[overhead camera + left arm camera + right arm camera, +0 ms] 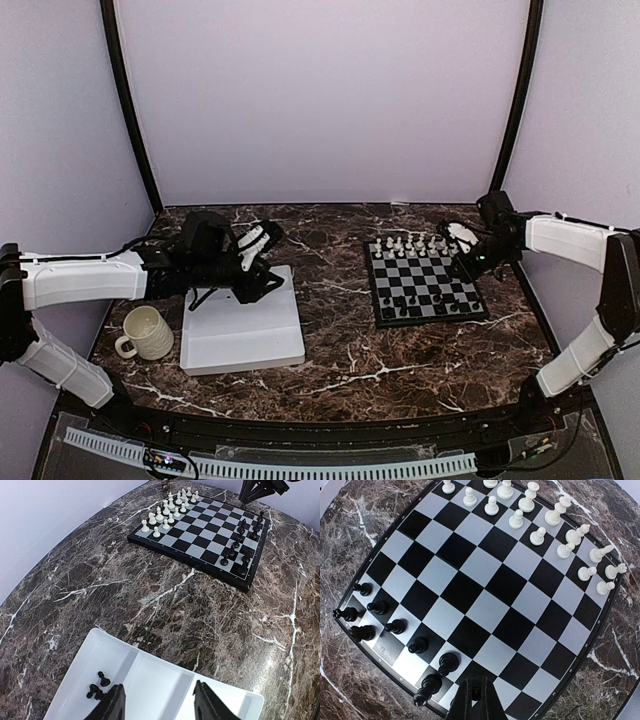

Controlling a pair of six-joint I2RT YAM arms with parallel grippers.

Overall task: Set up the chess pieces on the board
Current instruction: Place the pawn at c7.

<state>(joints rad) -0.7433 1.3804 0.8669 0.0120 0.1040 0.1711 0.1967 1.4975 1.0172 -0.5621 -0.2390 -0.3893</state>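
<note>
Left wrist view: left gripper point(159, 706) spread, gripping nothing, above the white tray point(165, 677), well apart from the board point(200, 540). A few loose black pieces point(100, 682) lie in that tray. Right gripper point(476, 697) pressed together over the board's edge beside the black row point(395, 625); white pieces point(540, 517) line the opposite edge.

Soft, even light falls from above, so shadows are weak. The white tray point(243, 335) looks almost overexposed. In both wrist views the board point(470, 605) bulges from lens distortion.
</note>
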